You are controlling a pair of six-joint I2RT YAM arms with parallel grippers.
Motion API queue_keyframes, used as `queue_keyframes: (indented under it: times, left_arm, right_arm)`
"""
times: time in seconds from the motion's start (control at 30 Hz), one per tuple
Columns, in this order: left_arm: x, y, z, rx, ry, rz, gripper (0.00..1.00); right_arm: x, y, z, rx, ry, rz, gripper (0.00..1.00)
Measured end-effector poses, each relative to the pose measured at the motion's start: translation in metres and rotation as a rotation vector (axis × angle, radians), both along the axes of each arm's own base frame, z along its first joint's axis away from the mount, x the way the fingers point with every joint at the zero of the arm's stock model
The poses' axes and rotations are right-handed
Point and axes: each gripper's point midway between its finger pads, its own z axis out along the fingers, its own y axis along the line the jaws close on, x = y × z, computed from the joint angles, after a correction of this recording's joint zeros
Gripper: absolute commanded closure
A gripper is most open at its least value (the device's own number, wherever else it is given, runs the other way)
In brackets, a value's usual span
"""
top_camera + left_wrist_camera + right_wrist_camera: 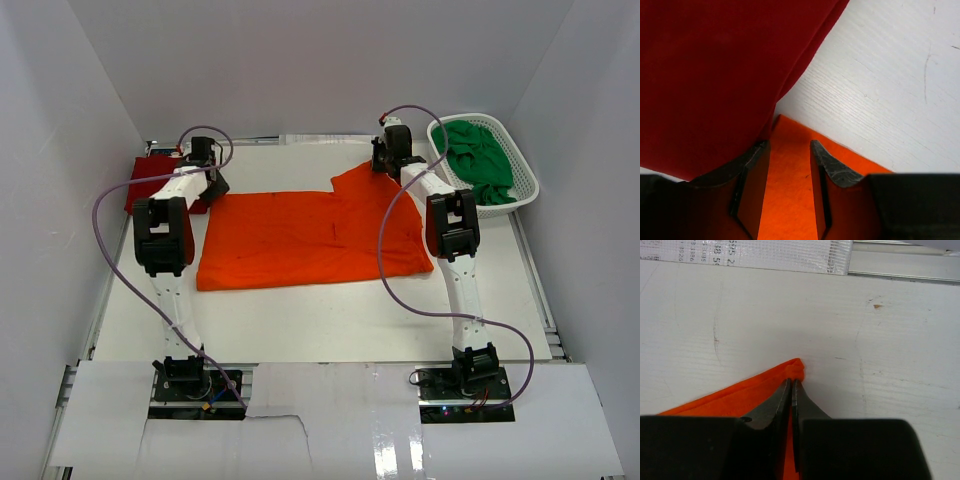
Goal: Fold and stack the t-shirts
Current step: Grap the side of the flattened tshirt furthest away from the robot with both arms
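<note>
The bright orange t-shirt (310,235) lies spread across the middle of the table. My right gripper (383,160) is shut on its far right corner, and the pinched tip of the orange t-shirt (799,366) pokes out past my right gripper (791,381). My left gripper (214,185) is at the shirt's far left corner. In the left wrist view my left gripper (790,147) stands open, with orange cloth (787,190) lying flat between the fingers. The dark red t-shirt (150,185) lies folded at the far left, just beside it (715,75). The green t-shirt (480,160) lies bunched in the basket.
A white mesh basket (525,190) stands at the far right corner of the table. White walls close in the left, back and right sides. A strip of taped mesh (750,255) runs along the table's far edge.
</note>
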Motion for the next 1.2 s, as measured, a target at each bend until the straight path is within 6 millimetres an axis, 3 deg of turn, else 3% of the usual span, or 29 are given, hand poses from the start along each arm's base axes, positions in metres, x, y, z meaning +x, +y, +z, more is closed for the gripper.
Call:
queue_keyframes:
  times: [0.23,0.5,0.53,0.57,0.67,0.97,1.07,1.2]
  left_arm:
    - [-0.002,-0.002,-0.005,-0.005,0.019,-0.008,0.55]
    - [0.009,0.001,-0.008,0.019,0.019,-0.013,0.57]
    - [0.01,0.001,-0.009,0.023,0.019,-0.013,0.62]
    - [0.011,0.002,-0.009,0.03,0.018,-0.012,0.78]
    - [0.013,0.005,-0.01,0.042,0.019,-0.008,1.0]
    - [0.014,0.005,-0.009,0.046,0.019,-0.015,1.0]
    - [0.014,0.003,-0.009,0.049,0.019,-0.023,1.0]
    - [0.014,0.0,-0.008,0.054,0.019,-0.03,1.0]
  right_arm:
    - [-0.001,0.0,0.0,-0.002,0.001,0.001,0.92]
    - [-0.004,-0.001,0.0,-0.004,0.009,0.001,0.92]
    - [-0.005,-0.001,0.0,-0.004,0.011,0.004,0.92]
    - [-0.006,0.0,0.001,-0.001,0.012,0.009,0.92]
    - [-0.008,0.0,0.0,0.003,0.018,0.016,0.92]
    - [-0.009,-0.004,0.013,-0.012,0.0,0.027,0.92]
    - [-0.007,-0.005,0.027,-0.012,-0.021,0.028,0.92]
    - [-0.006,-0.007,0.06,-0.008,-0.07,0.034,0.92]
